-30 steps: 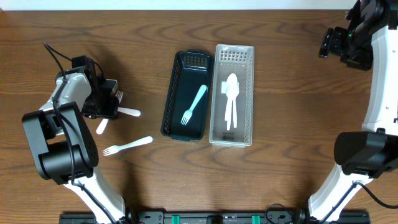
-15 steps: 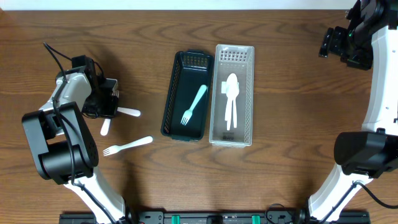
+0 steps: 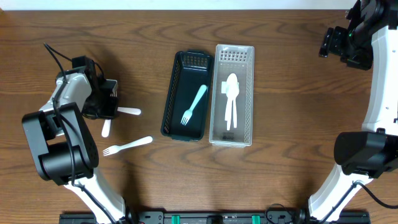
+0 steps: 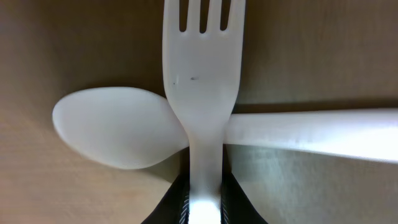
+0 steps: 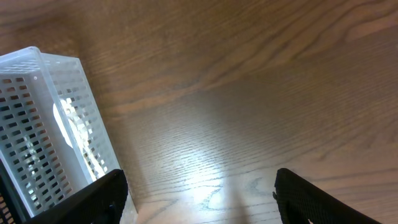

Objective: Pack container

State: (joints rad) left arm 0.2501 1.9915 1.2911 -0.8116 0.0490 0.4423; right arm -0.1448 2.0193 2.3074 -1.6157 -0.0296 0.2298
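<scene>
gripping a white fork by its neck, the left tool sits well out from the dark tray on the left arm's side. its fingers are clamped together on the plastic. the fork crosses over a white spoon, whose handle runs toward the dark tray. whether the fork rests on the spoon or hangs just clear of it cannot be told. a second white fork lies loose on the surface, on the same side of the dark tray and apart from the tool.

the dark tray holds one teal fork. the white basket just beside it, on the right arm's side, holds white spoons. forks likely belong in the dark tray, so the step in hand looks like carrying this one there.

the right tool hangs beyond the basket, far from the dark tray, its fingers wide apart and empty.

several things could go wrong from here:
- the grip is narrow and on smooth plastic, so the fork may swivel or slip during the carry.
- if the fork touches the spoon, lifting could drag or flick the spoon further from the dark tray.
- a tilted fork could catch the dark tray's rim and fall outside.
</scene>
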